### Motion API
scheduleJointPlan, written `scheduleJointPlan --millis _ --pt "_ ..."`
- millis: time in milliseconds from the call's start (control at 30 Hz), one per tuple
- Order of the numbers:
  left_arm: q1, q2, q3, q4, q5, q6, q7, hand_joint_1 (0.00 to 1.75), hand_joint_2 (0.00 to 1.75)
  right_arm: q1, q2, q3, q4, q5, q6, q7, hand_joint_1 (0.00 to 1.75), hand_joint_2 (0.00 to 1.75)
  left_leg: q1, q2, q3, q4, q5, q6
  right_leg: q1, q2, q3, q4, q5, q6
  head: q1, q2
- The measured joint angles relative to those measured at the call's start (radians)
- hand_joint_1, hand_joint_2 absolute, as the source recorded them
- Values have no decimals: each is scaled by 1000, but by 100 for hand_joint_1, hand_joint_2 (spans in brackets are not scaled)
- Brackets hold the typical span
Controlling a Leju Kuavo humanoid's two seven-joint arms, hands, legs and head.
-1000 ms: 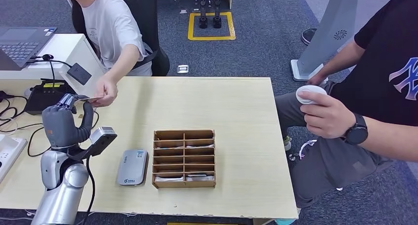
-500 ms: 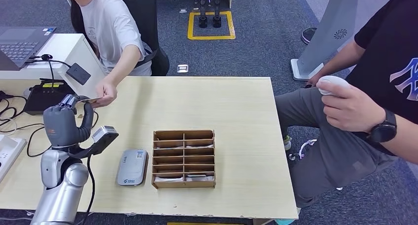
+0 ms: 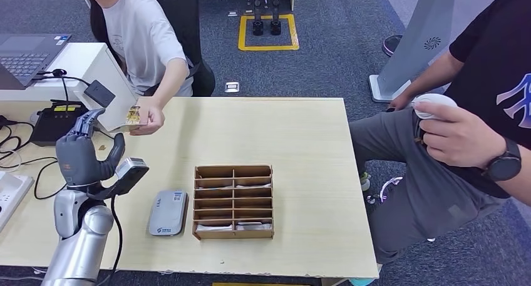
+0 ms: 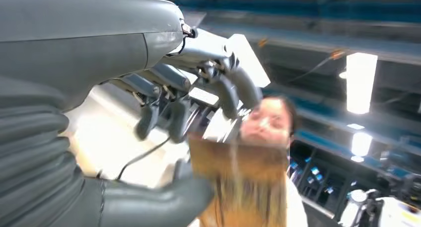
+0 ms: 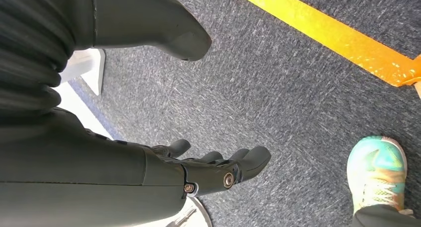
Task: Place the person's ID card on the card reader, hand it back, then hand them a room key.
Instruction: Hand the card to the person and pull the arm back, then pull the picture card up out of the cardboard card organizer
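Note:
The person seated behind the table holds the ID card in their own hand, just right of my left hand's fingertips. My left hand stands raised over the table's left end, fingers spread and holding nothing. In the left wrist view the card is a brown blur beyond the parted fingers and thumb. The grey card reader lies flat near the front edge. Beside it is the wooden key box with white cards in its slots. My right hand hangs over the carpet, fingers loosely apart, empty.
A black device with cables and a laptop sit at the far left. A second person sits close to the table's right end, holding a white object. The tabletop is bare to the right of the key box.
The person has drawn the ID card up and right, away from my left hand's fingertips, and my fingers have spread. The person on the right shifted their hand rightwards.

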Motion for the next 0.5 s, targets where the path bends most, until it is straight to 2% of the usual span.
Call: scheduleJointPlan --millis 100,233,500 --pt "1 23 -45 1 91 -72 38 0 175 1 0 -1 0 -6 -2 -2 0 175 0 0 0 0 0 0 0 0 0 0 0 0 0 0" --pt "14 74 -112 -28 135 -154 71 0 175 7 0 -11 0 -11 -4 -4 0 175 0 0 0 0 0 0 0 0 0 0 0 0 0 0" --pt "22 137 -151 -89 123 -180 90 0 175 11 0 -22 0 -10 -5 -7 0 175 0 0 0 0 0 0 0 0 0 0 0 0 0 0"
